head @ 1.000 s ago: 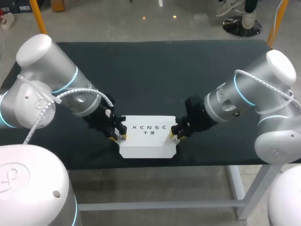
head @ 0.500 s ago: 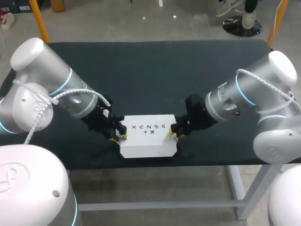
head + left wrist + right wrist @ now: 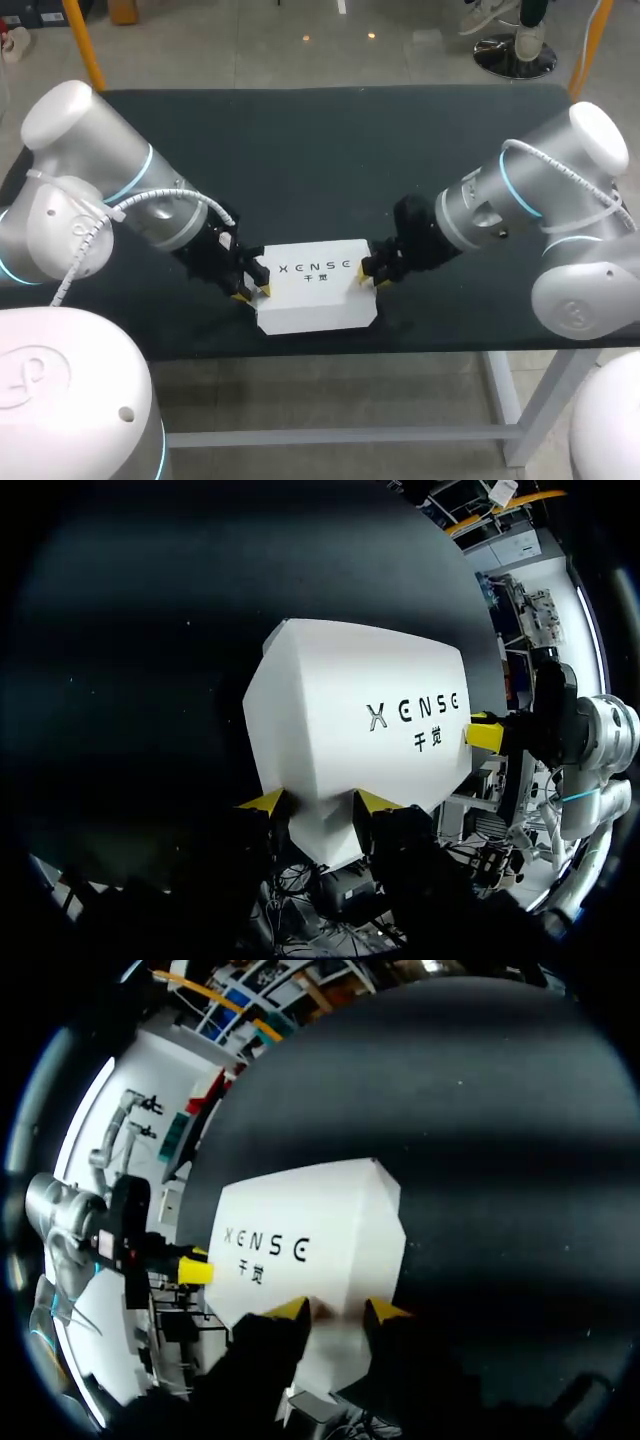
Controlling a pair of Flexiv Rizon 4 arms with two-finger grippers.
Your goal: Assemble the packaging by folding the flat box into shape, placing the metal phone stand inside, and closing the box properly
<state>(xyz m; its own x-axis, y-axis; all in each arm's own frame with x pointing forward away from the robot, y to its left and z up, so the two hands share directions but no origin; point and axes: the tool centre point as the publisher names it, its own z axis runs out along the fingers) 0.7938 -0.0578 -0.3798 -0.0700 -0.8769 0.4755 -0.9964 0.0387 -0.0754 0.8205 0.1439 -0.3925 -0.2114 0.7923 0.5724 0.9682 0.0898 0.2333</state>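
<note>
Both ends of closed white box [image 3: 315,308] pinched: left claw [image 3: 252,292], right claw [image 3: 371,277]; chamfered corners, dark lettering.

The head camera sits above and behind the robot, looking steeply down from well off on the dark table [image 3: 320,150], with both arms coming in from the sides. The left wrist camera looks from close in over the left gripper [image 3: 318,802] at one end of the white box [image 3: 350,720]. The right wrist camera faces the opposite end, seemingly just as near. All 3 views share the box. Each wrist view also catches the other arm beyond it, such as the right gripper [image 3: 485,735].
</note>
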